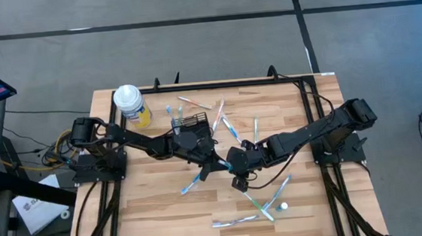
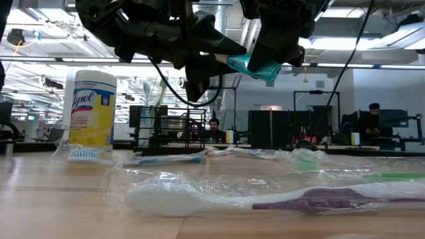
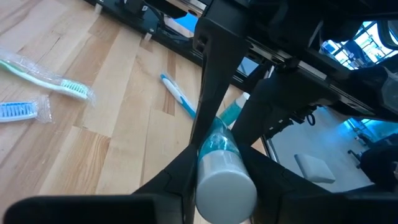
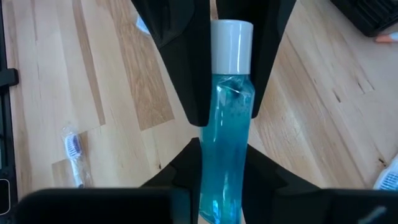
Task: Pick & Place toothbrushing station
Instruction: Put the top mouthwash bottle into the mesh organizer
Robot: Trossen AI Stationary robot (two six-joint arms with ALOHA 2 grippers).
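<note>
Standing seemingly upright: toothbrushing station (image 1: 190,122).

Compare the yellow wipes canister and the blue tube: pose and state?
The yellow wipes canister stands upright on the table, untouched; the blue tube is off the table, both grippers' fingers on it. The canister is yellow and opaque with a printed label; the tube is clear blue. Both have white caps.
</note>
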